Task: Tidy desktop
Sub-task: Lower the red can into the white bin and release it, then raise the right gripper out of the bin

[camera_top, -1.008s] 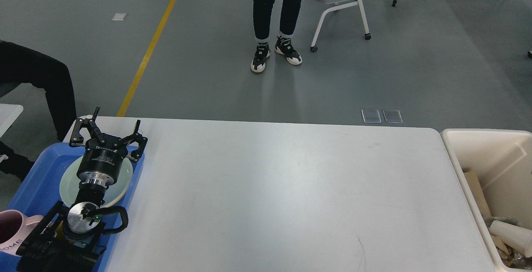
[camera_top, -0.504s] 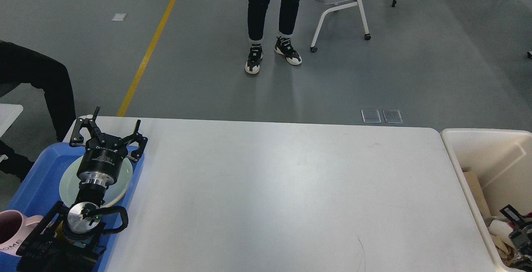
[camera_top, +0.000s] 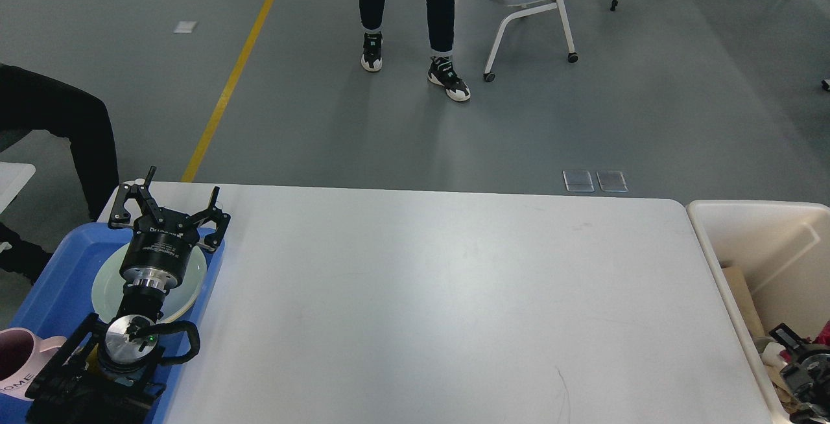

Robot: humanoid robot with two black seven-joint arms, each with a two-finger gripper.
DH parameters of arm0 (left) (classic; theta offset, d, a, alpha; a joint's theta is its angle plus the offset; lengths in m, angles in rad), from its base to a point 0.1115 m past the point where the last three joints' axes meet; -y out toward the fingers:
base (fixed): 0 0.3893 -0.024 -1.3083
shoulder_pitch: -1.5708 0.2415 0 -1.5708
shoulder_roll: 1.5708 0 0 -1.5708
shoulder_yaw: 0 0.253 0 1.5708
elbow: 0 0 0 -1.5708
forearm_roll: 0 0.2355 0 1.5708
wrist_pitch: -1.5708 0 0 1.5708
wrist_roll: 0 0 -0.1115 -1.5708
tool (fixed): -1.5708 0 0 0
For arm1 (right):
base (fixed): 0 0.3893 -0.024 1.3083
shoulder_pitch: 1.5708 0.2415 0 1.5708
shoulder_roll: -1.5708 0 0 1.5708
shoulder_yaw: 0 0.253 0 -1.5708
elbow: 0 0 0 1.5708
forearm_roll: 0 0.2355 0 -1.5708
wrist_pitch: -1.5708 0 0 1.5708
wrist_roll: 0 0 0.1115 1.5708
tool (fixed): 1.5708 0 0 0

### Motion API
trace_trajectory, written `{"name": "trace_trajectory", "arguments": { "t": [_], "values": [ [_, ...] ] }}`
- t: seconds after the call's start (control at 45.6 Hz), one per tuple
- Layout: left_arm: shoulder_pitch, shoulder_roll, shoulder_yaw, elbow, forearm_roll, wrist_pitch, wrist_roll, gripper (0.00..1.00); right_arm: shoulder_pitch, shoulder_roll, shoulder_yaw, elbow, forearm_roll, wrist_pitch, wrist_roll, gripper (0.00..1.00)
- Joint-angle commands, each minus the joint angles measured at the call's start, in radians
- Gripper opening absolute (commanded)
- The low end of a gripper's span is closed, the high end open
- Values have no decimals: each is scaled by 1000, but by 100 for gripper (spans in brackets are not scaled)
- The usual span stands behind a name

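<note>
Desktop [camera_top: 454, 307]: bare; tidying looks finished.
Left gripper [camera_top: 168, 207]: I see fingers spread, empty, above blue tray [camera_top: 48, 281].
Right gripper [camera_top: 794, 359]: newly entered over bin [camera_top: 746, 216]; state unreadable.

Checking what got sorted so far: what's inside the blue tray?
The blue tray holds a pale plate and a pink mug. The left arm covers the plate's middle and the tray's near right part.

Desktop [camera_top: 441, 307], white with rounded corners, is showing bare matte surface with faint scuffs. Blue tray [camera_top: 48, 281] is sitting at its near left corner, overhanging the left edge. Beige bin [camera_top: 726, 242] is standing just beside the right edge
</note>
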Motion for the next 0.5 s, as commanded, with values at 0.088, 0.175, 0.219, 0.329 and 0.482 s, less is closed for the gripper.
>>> {"name": "trace_trajectory", "arguments": {
  "t": [0.088,0.175,0.219,0.329,0.482],
  "values": [
    [0,0,0,0,0,0,0,96,8,2,0,0,0,-4,0,100],
    [0,0,0,0,0,0,0,96,9,-3,41,-2,2,-2,9,100],
    [0,0,0,1,0,0,0,96,17,-7,81,-2,6,4,11,100],
    [0,0,0,0,0,0,0,96,83,-35,207,-3,14,15,9,100],
    [1,-1,0,0,0,0,0,96,238,-84,413,-2,14,5,8,100]
  ]
}}
